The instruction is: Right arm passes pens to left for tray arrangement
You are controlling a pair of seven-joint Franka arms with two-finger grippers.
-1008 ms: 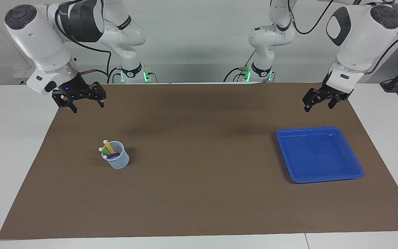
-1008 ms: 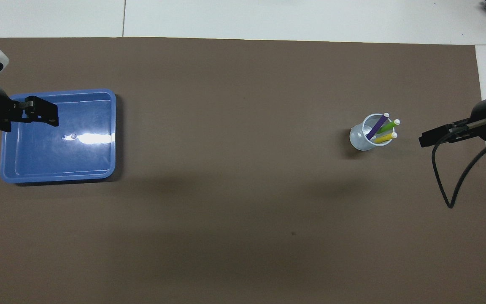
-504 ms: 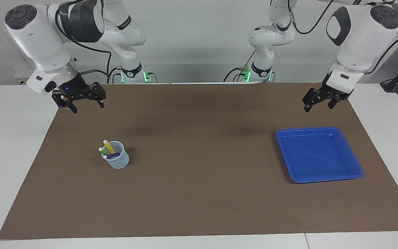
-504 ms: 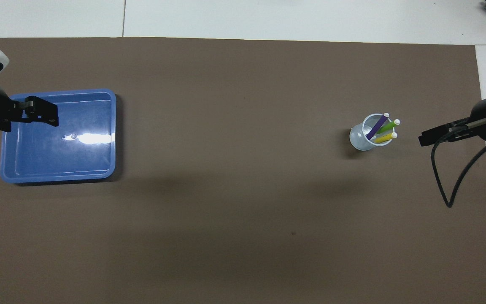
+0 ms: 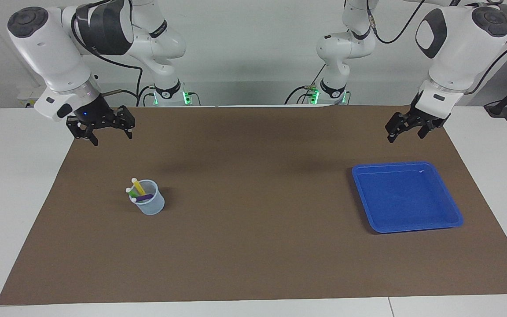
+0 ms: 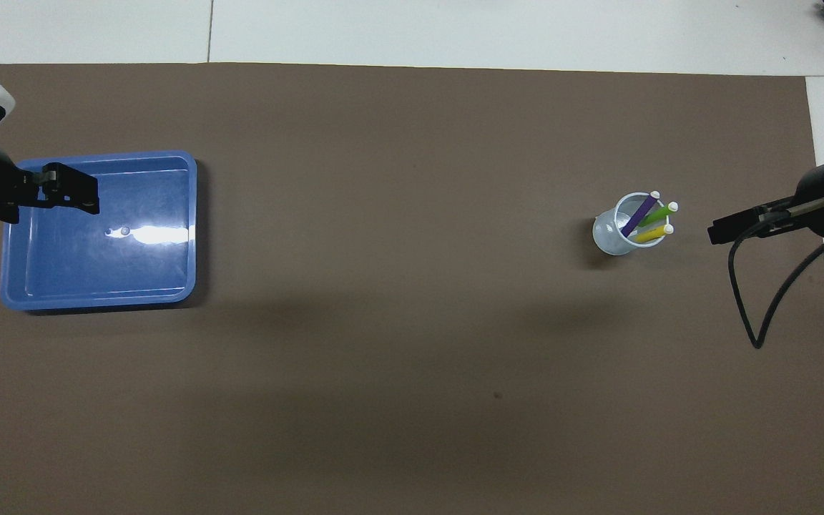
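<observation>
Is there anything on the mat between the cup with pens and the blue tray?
Nothing: between cup and tray only bare brown mat shows, clearest overhead.

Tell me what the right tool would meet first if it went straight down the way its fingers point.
Probably the cup of pens. The open right tool hangs high, about over the cup; depth is uncertain.
</observation>
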